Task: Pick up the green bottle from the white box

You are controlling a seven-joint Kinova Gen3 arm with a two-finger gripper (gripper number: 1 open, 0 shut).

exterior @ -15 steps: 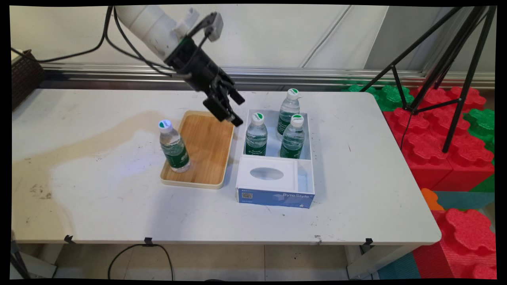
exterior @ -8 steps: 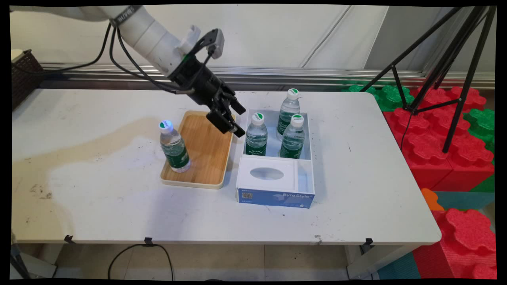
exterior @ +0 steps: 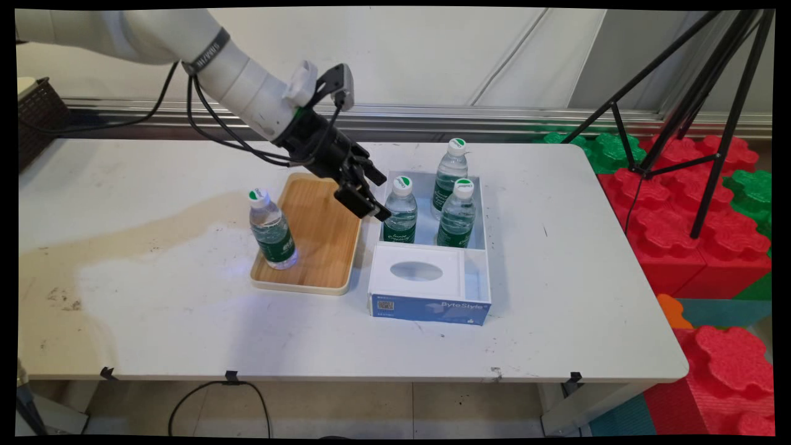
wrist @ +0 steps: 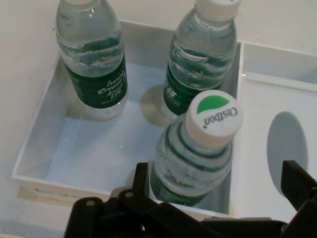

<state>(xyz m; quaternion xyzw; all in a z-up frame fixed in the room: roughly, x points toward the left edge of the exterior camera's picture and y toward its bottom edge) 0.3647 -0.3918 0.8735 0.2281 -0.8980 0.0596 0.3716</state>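
Nearest the camera on the white surface sits one white box with a blue front panel lettered ByteStyle; its near compartment is covered by a white lid with an oval opening, and its far compartment is open. One bamboo tray lies just left of the box. Bottle count: four, all clear water bottles with green labels and white caps. One tray bottle stands upright at the tray's near left corner. Three stand upright in the box's open far compartment: a front-left bottle, a front-right bottle and a rear bottle; all long axes vertical, caps up. The end effector hangs tilted down-right over the gap between the tray's far right corner and the box, just beside the front-left bottle, fingers spread apart and empty, no contact visible. In the hand view that bottle's cap reads Cestbon and its base is hidden behind the black linkage; the other two bottles are cut off at the top edge. Beyond the surface to the right: one black tripod over red and green foam blocks. One dark basket sits at the far left, partly cut off.
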